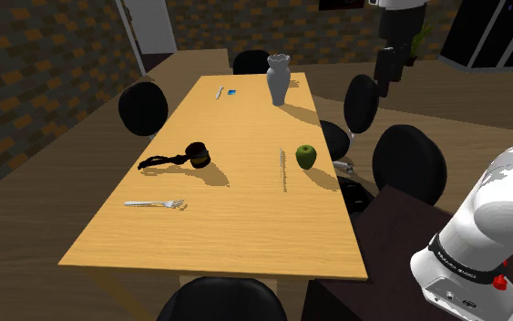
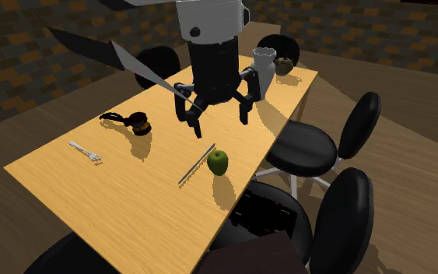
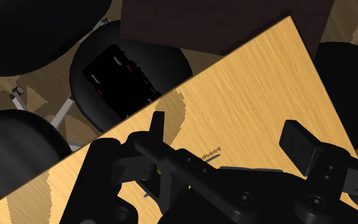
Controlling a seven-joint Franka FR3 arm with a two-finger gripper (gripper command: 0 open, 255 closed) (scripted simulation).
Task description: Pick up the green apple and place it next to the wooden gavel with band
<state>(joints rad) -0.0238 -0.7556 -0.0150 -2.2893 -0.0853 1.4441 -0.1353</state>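
Note:
The green apple (image 1: 306, 156) (image 2: 218, 162) stands upright on the wooden table (image 1: 236, 228), near the edge on the shoulder view's right. The dark gavel with a band (image 1: 195, 157) (image 2: 135, 122) lies across the table from it, toward the opposite long edge. My black gripper (image 2: 217, 113) (image 3: 231, 137) hangs high above the table, open, with nothing between its fingers. In the second exterior view it is above and behind the apple. In the shoulder view the gripper (image 1: 388, 80) hangs over the chairs beside the table.
A long thin serrated tool (image 1: 282, 170) (image 2: 196, 163) lies between apple and gavel, close to the apple. A fork (image 1: 154, 203) lies nearer the table's front end. A grey vase (image 1: 278, 77) stands at the far end. Black chairs (image 1: 409, 162) line the table's sides.

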